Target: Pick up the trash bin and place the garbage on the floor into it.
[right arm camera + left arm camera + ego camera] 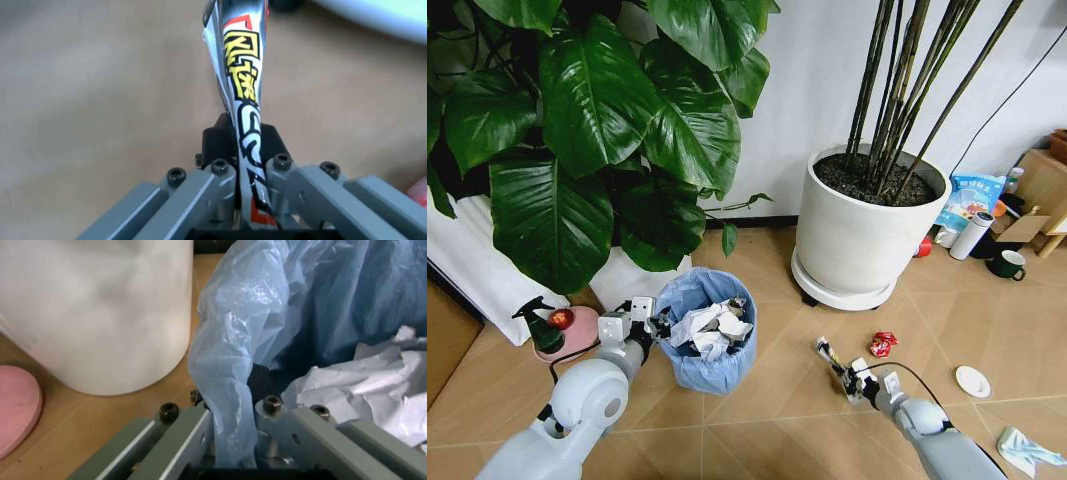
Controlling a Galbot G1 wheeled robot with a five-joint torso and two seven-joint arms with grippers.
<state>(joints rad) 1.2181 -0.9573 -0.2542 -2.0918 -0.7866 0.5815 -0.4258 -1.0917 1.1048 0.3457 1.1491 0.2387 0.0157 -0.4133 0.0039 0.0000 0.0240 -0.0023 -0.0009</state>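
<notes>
Garbage is the matter in hand: a silvery snack wrapper (830, 357) is being pinched by the right gripper (859, 385), and the trash bin (708, 330) is sitting off toward nine o'clock from it in the head view, across a stretch of bare floor (777, 400). The wrapper's long axis is running out from the jaws toward about eleven o'clock, so its free end is already leaning bin-ward. The left gripper (649, 322) is by far the nearer to the bin, clenching the bag-lined rim at the bin's nine o'clock edge, with crumpled white paper (712, 328) already lying inside.

The right wrist view is showing what the head view cannot: the wrapper (243, 105) is standing edge-on between the closed fingers (200, 197), printed with yellow and red lettering. The left wrist view is showing blue plastic bag (230, 390) bunched between its jaws, with a white planter (100, 315) just beside.

The head view is giving the remaining litter: a red scrap (883, 343), a white disc (973, 381) and a teal tissue (1027, 450), all lying around three to four o'clock from the bin.
</notes>
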